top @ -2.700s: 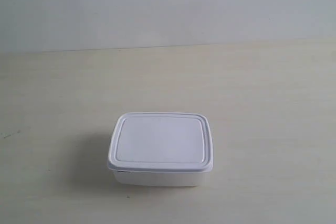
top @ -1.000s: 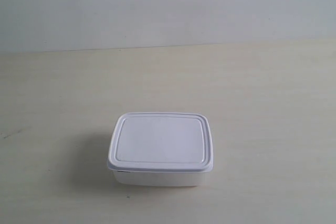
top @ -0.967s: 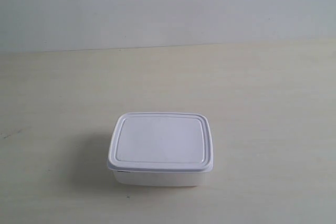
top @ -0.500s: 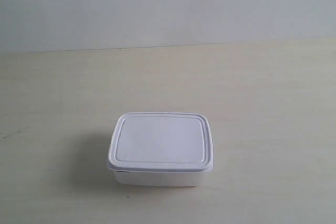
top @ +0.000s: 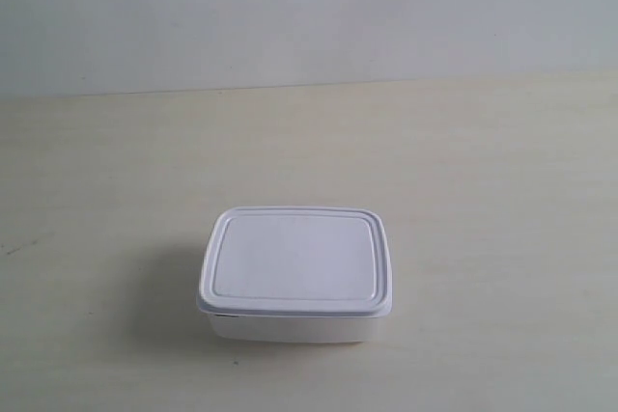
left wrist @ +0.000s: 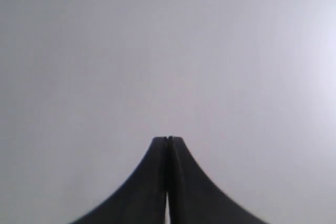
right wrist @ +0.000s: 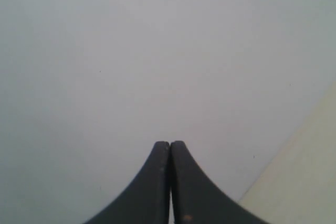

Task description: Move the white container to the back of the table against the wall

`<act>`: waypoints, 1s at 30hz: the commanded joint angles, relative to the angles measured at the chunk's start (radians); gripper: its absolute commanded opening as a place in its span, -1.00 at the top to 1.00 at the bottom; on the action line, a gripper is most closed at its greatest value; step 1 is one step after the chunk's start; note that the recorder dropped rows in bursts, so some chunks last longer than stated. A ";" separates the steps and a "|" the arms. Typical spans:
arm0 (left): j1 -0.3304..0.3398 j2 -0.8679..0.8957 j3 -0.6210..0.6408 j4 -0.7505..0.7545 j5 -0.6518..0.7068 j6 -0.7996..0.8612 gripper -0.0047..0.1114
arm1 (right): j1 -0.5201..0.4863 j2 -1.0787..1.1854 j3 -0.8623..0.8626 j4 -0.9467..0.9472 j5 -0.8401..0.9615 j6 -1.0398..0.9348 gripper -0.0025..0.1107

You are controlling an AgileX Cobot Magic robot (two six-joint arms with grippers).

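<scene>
The white container point(top: 295, 272) sits on the table point(top: 483, 190), seemingly well off the wall point(top: 309, 16).

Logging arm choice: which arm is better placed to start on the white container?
Right, barely: the right pincer, shut, has table in view; the left pincer, shut, sees only blank grey. Neither sees the white container.

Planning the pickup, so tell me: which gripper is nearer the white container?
Cannot tell. Neither arm appears in the exterior view with the container. The left gripper and right gripper are both shut, and neither wrist view shows it.
</scene>
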 commanded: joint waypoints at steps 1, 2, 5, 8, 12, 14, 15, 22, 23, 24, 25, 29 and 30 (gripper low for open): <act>-0.035 -0.005 0.003 -0.010 -0.163 -0.027 0.92 | 0.003 -0.004 0.005 -0.054 -0.020 -0.032 0.96; -0.045 -0.005 0.003 -0.010 -0.194 -0.035 0.92 | 0.003 -0.004 0.005 -0.081 -0.020 -0.047 0.96; -0.067 -0.005 0.003 -0.002 -0.302 -0.088 0.92 | 0.003 -0.004 0.005 -0.181 -0.003 -0.052 0.96; -0.080 -0.005 0.003 0.021 -0.349 -0.103 0.92 | 0.003 -0.004 0.005 -0.250 0.037 -0.046 0.96; -0.085 -0.005 0.003 0.068 -0.347 -0.113 0.92 | 0.003 -0.004 -0.033 -0.288 0.103 -0.046 0.96; -0.099 -0.005 -0.004 0.095 -0.347 -0.169 0.92 | 0.003 0.006 -0.069 -0.296 0.126 -0.046 0.96; -0.109 -0.005 -0.015 0.114 -0.349 -0.201 0.92 | 0.003 0.020 -0.089 -0.296 0.136 -0.049 0.96; -0.116 0.038 -0.115 0.336 -0.298 -0.496 0.92 | 0.003 0.143 -0.218 -0.296 0.213 -0.055 0.96; -0.116 0.064 -0.132 0.383 -0.283 -0.548 0.92 | 0.005 0.167 -0.236 -0.296 0.224 -0.075 0.96; -0.116 0.087 -0.145 0.414 -0.271 -0.599 0.92 | 0.007 0.181 -0.254 -0.289 0.230 -0.096 0.96; -0.114 0.118 -0.158 0.442 -0.262 -0.636 0.92 | 0.014 0.195 -0.267 -0.282 0.237 -0.128 0.96; -0.112 0.250 -0.186 0.464 -0.262 -0.656 0.92 | 0.105 0.266 -0.326 -0.149 0.265 -0.316 0.96; -0.112 0.275 -0.193 0.464 -0.260 -0.663 0.92 | 0.134 0.281 -0.339 -0.097 0.266 -0.374 0.96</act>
